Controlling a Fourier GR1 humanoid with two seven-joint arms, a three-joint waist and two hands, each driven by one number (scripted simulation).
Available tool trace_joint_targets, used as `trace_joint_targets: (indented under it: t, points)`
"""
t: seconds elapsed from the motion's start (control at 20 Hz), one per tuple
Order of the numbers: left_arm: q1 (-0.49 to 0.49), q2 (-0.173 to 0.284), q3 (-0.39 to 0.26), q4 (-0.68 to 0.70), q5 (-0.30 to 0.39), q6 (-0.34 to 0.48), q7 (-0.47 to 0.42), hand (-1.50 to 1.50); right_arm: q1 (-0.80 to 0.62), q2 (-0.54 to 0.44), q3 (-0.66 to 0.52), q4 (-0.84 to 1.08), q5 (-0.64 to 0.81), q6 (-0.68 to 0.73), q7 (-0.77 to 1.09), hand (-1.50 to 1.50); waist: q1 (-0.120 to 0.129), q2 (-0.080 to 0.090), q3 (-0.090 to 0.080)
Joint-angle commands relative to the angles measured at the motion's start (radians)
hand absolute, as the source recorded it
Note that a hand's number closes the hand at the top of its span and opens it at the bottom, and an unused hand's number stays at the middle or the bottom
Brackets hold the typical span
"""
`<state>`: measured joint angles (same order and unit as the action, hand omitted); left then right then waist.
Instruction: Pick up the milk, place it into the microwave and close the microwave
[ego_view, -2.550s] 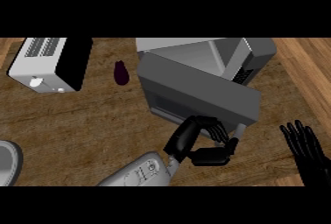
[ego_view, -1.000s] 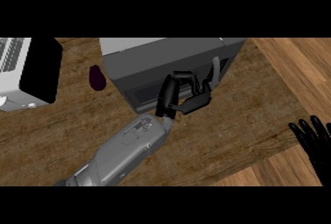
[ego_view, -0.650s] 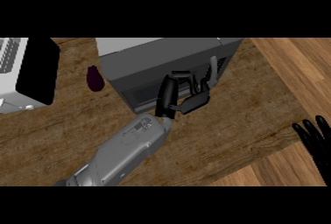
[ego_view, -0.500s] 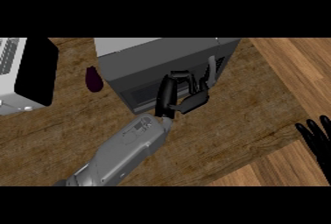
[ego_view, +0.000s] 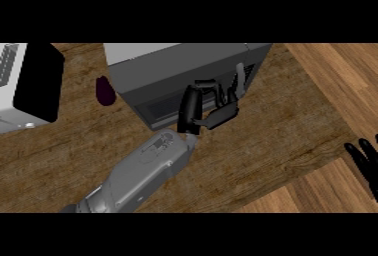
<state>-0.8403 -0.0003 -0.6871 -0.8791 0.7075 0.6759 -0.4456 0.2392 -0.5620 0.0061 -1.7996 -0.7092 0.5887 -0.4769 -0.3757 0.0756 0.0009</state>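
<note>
Almost shut: left hand on the microwave door

Left hand (ego_view: 203, 107) lies against the microwave (ego_view: 173, 70) door front, fingers bent and curled against it, grasping nothing. Door looks nearly or fully closed. Milk not visible, presumably inside. To finish well: keep pushing square along the handle side until the door seats, no sideways slip. Right hand (ego_view: 365, 160) rests open at right edge. Toaster (ego_view: 22, 85) and eggplant (ego_view: 105, 91) sit left.

Eggplant (ego_view: 105, 91) lies between toaster (ego_view: 29, 85) at left and microwave (ego_view: 173, 75).
</note>
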Motion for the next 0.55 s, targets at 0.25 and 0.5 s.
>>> trace_joint_targets:
  t: [0.25,0.5]
  points:
    - [-0.096,0.000,0.039,0.097,0.042,-0.030,0.004,1.50,0.028,-0.027,-0.005,-0.036,-0.051,0.042,0.013,-1.50,-0.016,0.014,-0.002]
    - [-0.102,0.000,0.029,0.103,0.059,-0.033,-0.007,1.50,0.039,-0.050,-0.021,-0.053,-0.081,0.058,0.026,-1.50,-0.022,0.013,-0.001]
